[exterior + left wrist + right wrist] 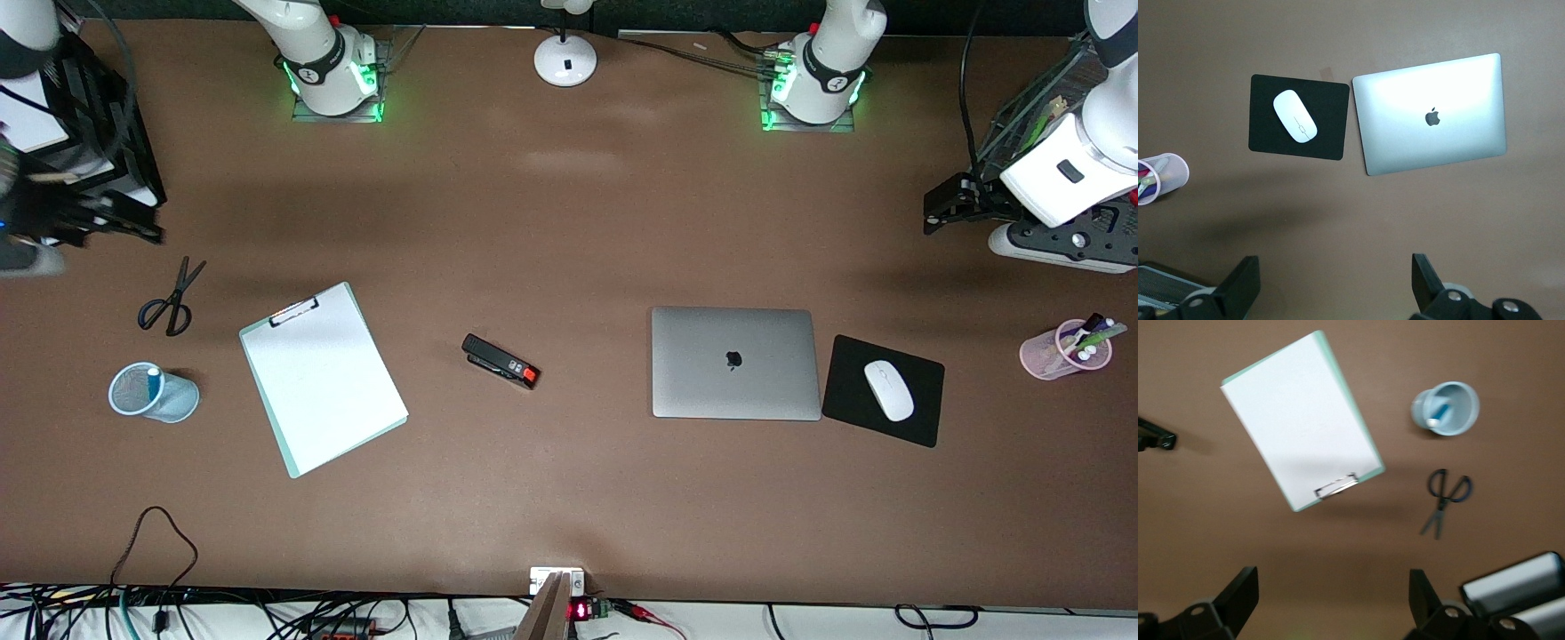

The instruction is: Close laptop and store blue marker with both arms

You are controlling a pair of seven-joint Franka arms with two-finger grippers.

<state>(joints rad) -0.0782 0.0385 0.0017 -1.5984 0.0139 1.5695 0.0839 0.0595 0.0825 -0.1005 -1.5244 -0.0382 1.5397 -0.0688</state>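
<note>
Silver laptop [735, 363] lies closed; blue marker [153, 384] stands in the mesh cup [153, 393] — I see both grippers, left gripper [1331, 287] and right gripper [1331, 603], apart, high over the table.

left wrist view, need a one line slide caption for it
Open left pincer hangs over bare table near a closed silver laptop, a white mouse on a black mouse pad, and a pink pen cup.

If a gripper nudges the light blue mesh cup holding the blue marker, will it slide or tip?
The light blue mesh cup looks light and narrow-based, so a high push would probably tip it rather than slide it. The blue marker leans loosely inside and would likely shift or roll out. The mesh wall may flex under the jaws.
</note>
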